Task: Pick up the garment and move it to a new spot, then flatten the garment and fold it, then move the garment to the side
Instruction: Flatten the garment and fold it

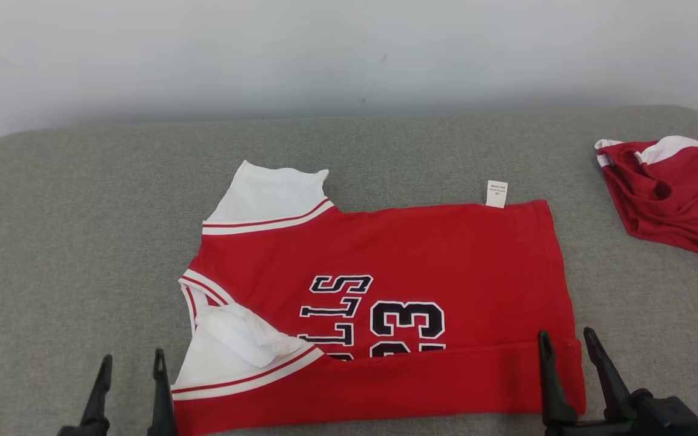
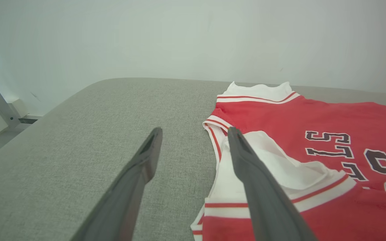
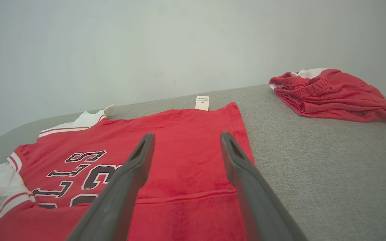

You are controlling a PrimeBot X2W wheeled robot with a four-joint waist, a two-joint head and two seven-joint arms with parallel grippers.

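Red jersey (image 1: pixel 422 254) lies spread out in the middle of the grey surface (image 1: pixel 82 242), close to its near edge. Its near side is folded up over the bottom of the black letters. The left gripper (image 1: pixel 132 356) is by the jersey's left side, fingers apart, holding nothing. The right gripper (image 1: pixel 566 333) is over its right near corner, fingers apart, holding nothing. A crumpled red cloth (image 1: pixel 670 194) sits by the right edge.
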